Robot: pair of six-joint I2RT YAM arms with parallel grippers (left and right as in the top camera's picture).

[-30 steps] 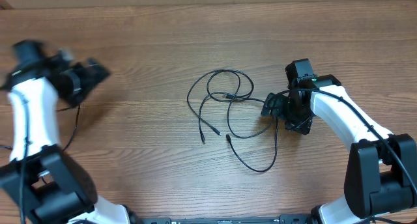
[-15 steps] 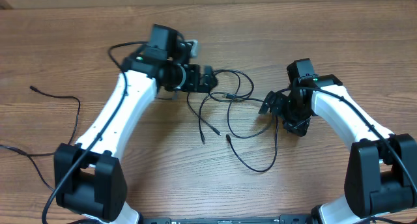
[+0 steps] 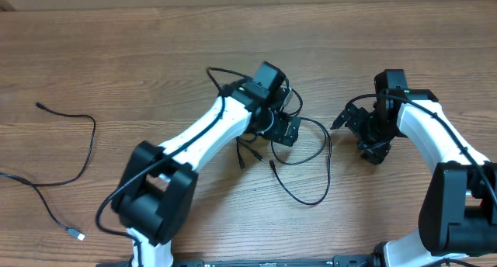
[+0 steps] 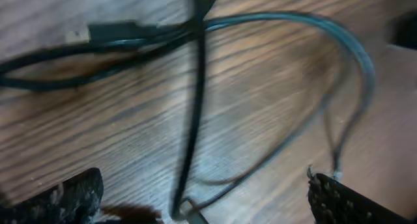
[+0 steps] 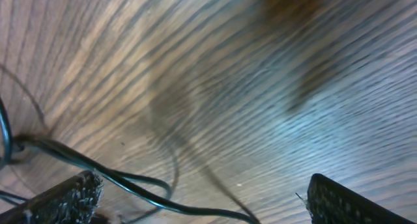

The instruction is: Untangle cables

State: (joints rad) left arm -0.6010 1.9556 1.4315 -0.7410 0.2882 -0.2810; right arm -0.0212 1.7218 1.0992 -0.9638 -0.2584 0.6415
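Centre of the overhead frame, the tangle of thin black cables (image 3: 311, 202) lies looped on the brown wooden bench (image 3: 155, 57). The left fingers (image 4: 65, 201) are spread wide right over its upper loops, with crossed strands and a small plug showing between them and nothing gripped. Right of the tangle, the right fingers (image 5: 352, 201) are parted too, one strand running past the left-hand one, while a separate thin black cord (image 3: 93, 135) lies well apart at far left.

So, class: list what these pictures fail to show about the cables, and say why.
- Overhead: the left arm covers the tangle's upper loops.
- Left wrist: blur smears the cable crossing.
- Overhead: the loose cable runs off the left edge.
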